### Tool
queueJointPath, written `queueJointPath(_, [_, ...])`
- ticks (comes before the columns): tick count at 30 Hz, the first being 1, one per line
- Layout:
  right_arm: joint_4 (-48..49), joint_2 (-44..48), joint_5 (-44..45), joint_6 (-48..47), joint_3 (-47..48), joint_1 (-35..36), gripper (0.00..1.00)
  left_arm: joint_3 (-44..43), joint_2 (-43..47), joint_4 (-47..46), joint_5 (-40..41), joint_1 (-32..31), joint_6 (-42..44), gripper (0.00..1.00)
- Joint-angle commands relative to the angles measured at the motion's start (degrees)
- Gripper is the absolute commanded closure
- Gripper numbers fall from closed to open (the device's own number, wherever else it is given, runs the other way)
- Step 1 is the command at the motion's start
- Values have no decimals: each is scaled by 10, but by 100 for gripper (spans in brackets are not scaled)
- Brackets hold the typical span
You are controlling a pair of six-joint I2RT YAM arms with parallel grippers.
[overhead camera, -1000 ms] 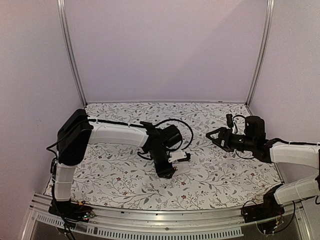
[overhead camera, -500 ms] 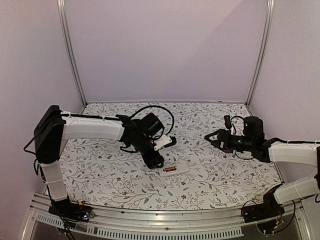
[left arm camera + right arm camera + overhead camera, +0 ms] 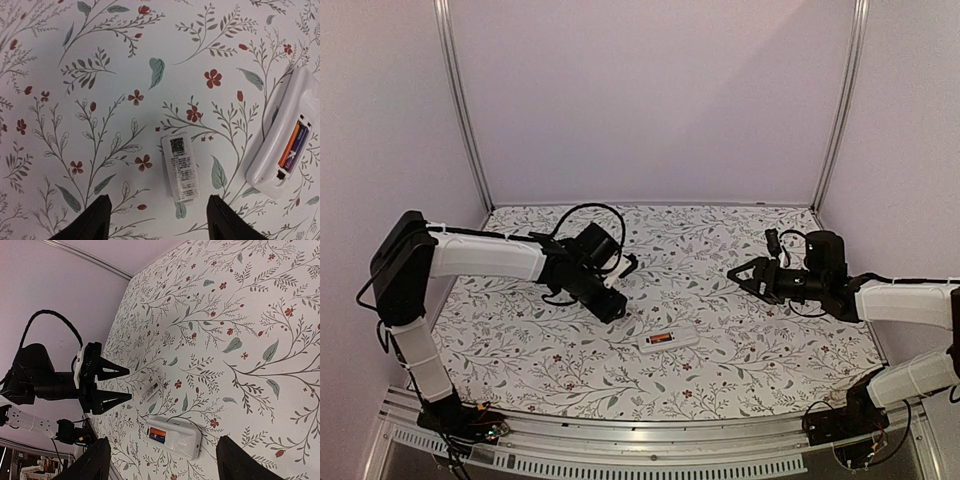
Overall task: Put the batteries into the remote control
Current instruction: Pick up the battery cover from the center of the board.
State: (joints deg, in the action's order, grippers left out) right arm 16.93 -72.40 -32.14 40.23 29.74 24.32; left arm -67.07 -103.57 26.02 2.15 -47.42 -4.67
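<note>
The white remote control [image 3: 668, 340] lies back-side up on the flowered table. Its compartment is open, and the orange-red and dark batteries [image 3: 294, 147] lie side by side in it; they also show in the right wrist view [image 3: 158, 434]. A small white cover with a printed label [image 3: 181, 167] lies flat on the table just left of the remote [image 3: 277, 150]. My left gripper [image 3: 625, 288] is open and empty, hovering over the cover. My right gripper [image 3: 740, 272] is open and empty, well to the right of the remote [image 3: 175, 438].
The flowered table cloth [image 3: 740, 360] ends at pale lavender walls on three sides, with metal posts in the back corners. A metal rail [image 3: 650, 440] runs along the near edge. The left arm's black cable [image 3: 575, 212] loops above its wrist.
My left gripper has drawn back to the left, away from the remote. A small white piece lies on the table. The right arm barely moved.
</note>
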Motion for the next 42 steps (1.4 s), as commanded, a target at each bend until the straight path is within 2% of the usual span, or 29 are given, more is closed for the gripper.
queueJointPath(1, [-6, -9, -7, -9, 15, -2, 27, 10, -16, -28, 0, -11, -45, 34])
queueJointPath(15, [-5, -14, -10, -8, 19, -2, 27, -3, -68, -28, 30, -30, -67, 41])
queueJointPath(30, [-5, -19, -12, -12, 21, -2, 27, -16, -82, -7, 17, -36, -39, 70])
queueJointPath(42, [-5, -17, -11, -13, 16, -2, 27, -25, -51, 18, 0, -36, 12, 78])
